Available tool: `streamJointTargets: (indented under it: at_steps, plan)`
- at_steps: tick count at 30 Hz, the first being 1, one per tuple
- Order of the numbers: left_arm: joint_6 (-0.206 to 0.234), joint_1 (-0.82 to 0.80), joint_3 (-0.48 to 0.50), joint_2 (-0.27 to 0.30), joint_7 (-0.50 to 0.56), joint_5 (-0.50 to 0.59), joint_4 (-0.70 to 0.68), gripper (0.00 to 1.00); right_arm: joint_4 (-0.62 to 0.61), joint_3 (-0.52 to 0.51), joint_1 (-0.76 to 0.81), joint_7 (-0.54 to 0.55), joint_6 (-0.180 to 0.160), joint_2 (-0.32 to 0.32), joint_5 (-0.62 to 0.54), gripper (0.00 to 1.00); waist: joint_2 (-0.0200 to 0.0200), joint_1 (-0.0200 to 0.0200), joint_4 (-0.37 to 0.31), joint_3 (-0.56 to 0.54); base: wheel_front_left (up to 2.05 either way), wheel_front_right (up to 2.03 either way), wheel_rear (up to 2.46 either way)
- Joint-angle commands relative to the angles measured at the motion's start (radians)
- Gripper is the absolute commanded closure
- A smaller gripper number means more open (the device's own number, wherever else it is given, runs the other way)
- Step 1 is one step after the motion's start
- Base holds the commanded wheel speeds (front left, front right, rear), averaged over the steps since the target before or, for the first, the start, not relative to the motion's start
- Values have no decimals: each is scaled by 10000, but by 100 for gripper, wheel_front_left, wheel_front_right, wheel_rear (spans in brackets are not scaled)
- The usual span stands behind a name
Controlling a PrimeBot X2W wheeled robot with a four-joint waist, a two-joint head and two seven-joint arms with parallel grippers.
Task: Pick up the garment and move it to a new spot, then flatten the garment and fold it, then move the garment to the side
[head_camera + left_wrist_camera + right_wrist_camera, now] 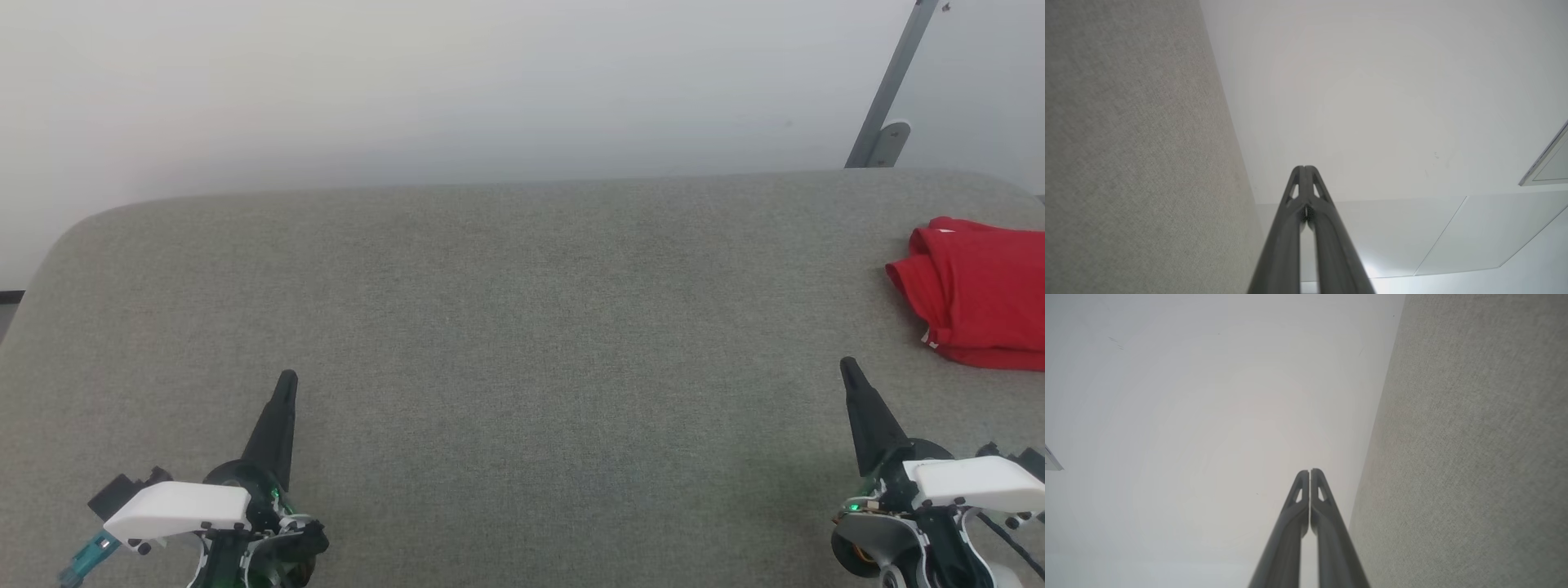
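Plainly, the garment lay as a compact red bundle at the right side of the grey fabric tabletop, partly cut off by the head view's border. The left gripper and right gripper were over the near side, well apart, each with jaws pressed together on nothing. The right one was near the garment, not touching it.
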Motion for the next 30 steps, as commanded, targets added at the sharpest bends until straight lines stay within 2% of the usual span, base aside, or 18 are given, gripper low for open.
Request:
streamJointTargets:
  at_steps: [1, 30]
  plan:
    - [3, -112, -3, -16, 33, -32, 1, 100, -39, 10, -42, 27, 4, 31, 39, 100, -1, 0, 0, 0, 0, 0, 0]
    - [3, -112, -3, -16, 30, -33, -1, 100, -37, 10, -42, 26, 2, 31, 41, 100, -1, 0, 0, 0, 0, 0, 0]
